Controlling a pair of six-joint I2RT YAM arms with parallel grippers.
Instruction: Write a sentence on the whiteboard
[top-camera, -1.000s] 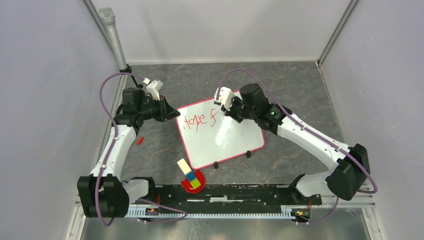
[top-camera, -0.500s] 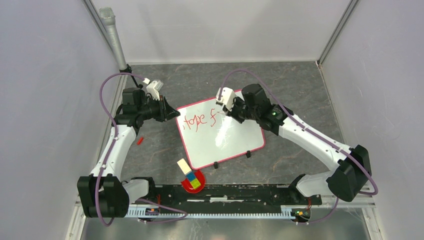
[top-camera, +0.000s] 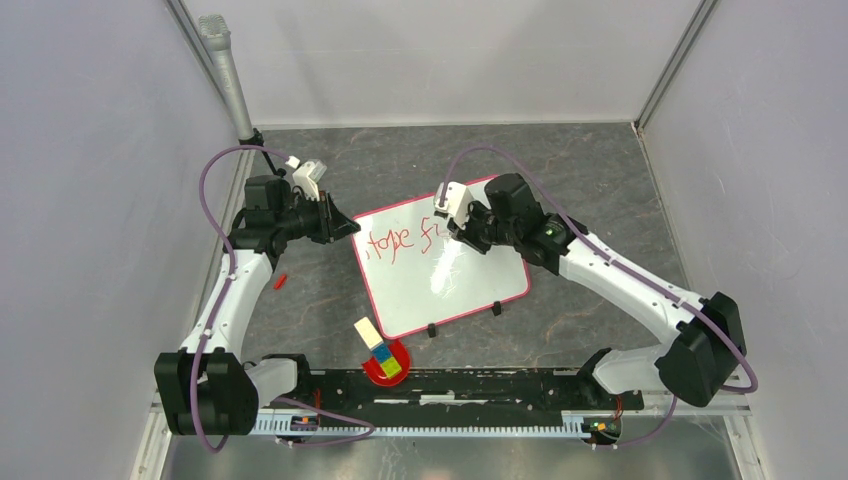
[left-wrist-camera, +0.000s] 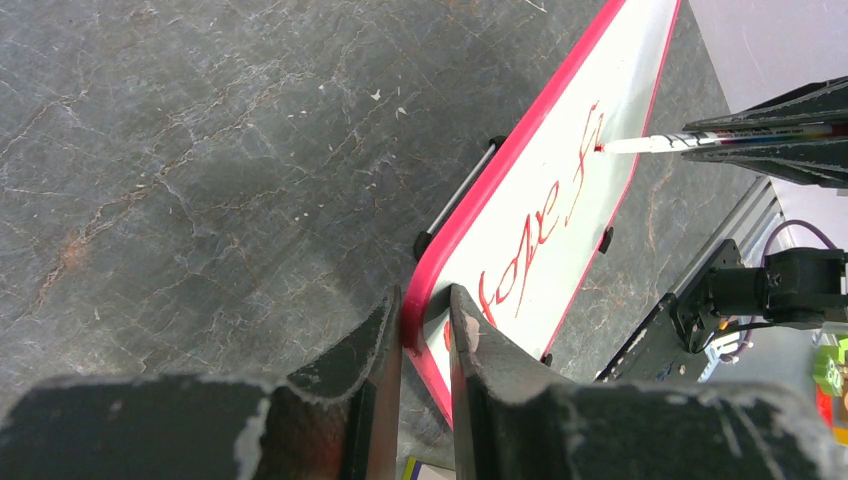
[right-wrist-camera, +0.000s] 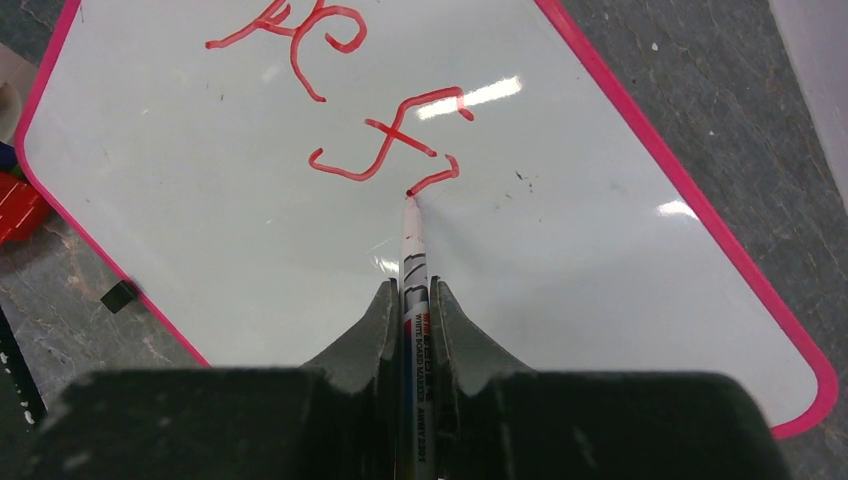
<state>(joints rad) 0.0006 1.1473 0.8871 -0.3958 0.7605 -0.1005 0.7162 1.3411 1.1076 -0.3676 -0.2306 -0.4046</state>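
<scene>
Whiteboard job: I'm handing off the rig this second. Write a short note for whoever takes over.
Left gripper: shut on the whiteboard, clamping the pink edge by its far-left corner.
Right gripper: shut on the marker, tip touching the board.
Done: red writing across the top, one word plus the start of a second.
Left: the rest of the sentence; most of the board is blank.
</scene>
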